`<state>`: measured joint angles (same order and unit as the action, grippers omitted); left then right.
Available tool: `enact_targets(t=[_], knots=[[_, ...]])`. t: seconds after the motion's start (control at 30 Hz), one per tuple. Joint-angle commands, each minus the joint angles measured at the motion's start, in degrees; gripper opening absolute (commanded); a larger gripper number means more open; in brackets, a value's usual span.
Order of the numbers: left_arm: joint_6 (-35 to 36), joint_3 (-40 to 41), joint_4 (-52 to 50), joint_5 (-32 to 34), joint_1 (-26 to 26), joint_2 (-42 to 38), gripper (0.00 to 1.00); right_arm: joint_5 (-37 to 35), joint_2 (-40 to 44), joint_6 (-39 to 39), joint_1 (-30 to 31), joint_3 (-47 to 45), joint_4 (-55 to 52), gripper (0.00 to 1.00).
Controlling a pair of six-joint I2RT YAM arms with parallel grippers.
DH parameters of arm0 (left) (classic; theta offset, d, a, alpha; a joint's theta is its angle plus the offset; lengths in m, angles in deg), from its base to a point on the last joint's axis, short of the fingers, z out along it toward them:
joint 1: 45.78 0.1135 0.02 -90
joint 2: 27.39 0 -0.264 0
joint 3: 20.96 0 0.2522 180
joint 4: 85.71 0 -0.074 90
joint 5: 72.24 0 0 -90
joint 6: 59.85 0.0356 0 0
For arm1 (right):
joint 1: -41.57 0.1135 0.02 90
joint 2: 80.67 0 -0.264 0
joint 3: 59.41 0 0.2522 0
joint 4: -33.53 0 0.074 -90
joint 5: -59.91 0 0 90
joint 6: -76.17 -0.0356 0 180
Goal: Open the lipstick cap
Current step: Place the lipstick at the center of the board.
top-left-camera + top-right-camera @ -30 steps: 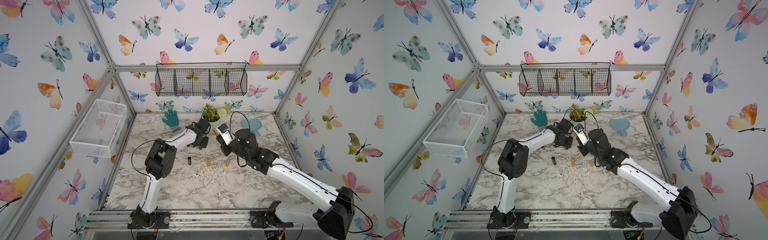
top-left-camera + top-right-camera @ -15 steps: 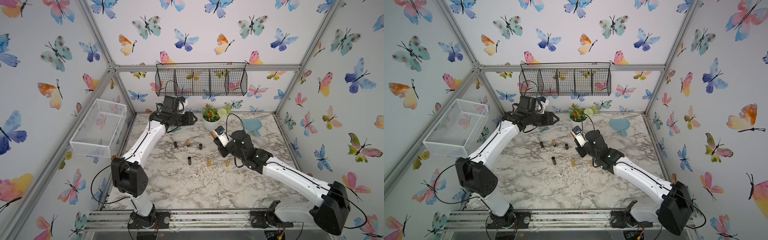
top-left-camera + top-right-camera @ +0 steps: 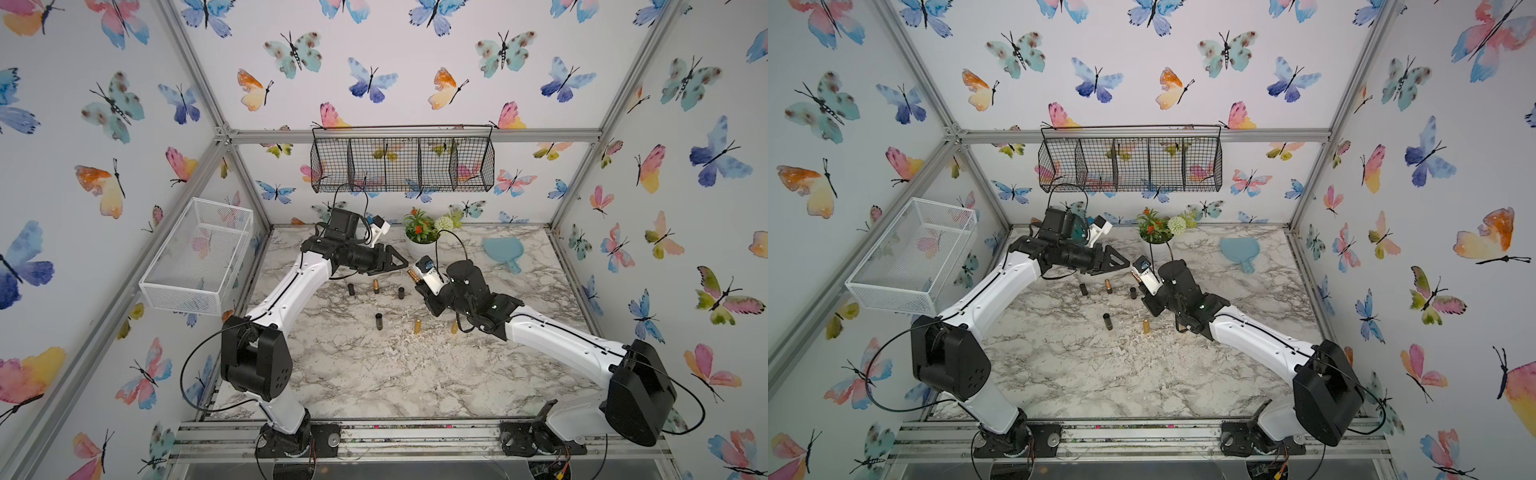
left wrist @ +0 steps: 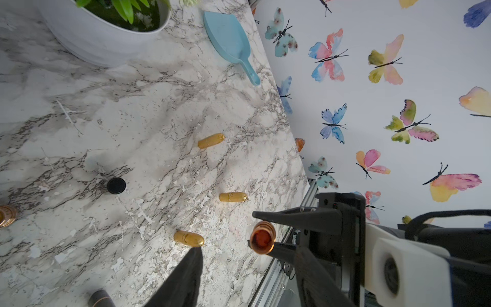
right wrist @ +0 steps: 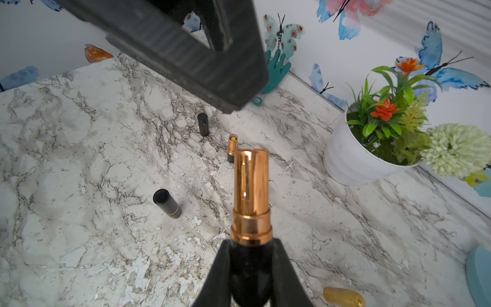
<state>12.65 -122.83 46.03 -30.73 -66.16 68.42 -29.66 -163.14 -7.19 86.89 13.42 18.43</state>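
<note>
While R claw [image 5: 251,245] clamps lipstick [image 5: 251,186] by black base, above table [image 3: 374,374] mid-back, long axis points up and away, copper end leading toward L claw [image 3: 397,262]. L claw part open, empty, just beside that end, roughly in line w/ axis. Copper end cap or bare tube: can't tell. Vs half sec ago: L claw was up by wire basket [image 3: 402,164], well apart; now close in.
</note>
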Motion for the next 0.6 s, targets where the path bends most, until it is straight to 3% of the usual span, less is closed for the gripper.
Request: enact_targets(t=[0.0, 0.13, 0.43, 0.57], knots=[[2.4, 0.6, -0.2, -2.7, -0.6, -1.6, 0.59, 2.1, -1.1, -0.2, 0.1, 2.4, 1.6, 0.21], [3.1, 0.5, -1.3, -2.2, -0.8, -0.2, 0.58, 2.8, -1.7, -0.2, 0.1, 3.0, 2.1, 0.21], [3.7, 0.3, -1.2, -2.9, -1.2, 1.4, 0.42, 3.7, -3.4, 0.4, 0.2, 4.3, 2.2, 0.21], [3.8, 0.4, -1.2, -3.0, -1.3, 2.0, 0.39, 4.0, -4.2, 0.7, 0.3, 4.7, 2.1, 0.22]])
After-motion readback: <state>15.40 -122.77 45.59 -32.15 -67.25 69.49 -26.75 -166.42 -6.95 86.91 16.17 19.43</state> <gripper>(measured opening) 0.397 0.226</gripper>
